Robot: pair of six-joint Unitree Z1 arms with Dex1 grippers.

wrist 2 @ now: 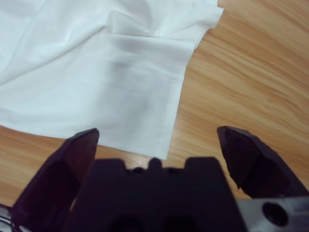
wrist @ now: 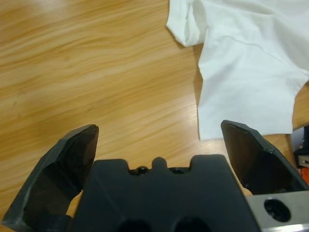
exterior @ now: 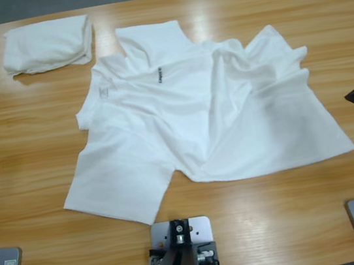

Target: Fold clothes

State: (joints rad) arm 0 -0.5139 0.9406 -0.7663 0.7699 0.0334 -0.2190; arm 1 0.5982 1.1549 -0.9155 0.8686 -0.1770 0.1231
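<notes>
**Both grippers wide open, shirt spread on the table**

Fingers of the left gripper (wrist: 159, 133) stand far apart and hold nothing, with bare wooden table (wrist: 87, 63) under them. It waits at the left edge, just beside the shirt's sleeve. Up in the far left corner sits a folded white shirt (exterior: 48, 44). In the middle lies the big white T-shirt (exterior: 194, 113), spread out and wrinkly, with small dark letters (exterior: 159, 74) on its chest. On the right, the right gripper (wrist 2: 157, 135) is wide open too, holding nothing, above the shirt's corner.
</notes>
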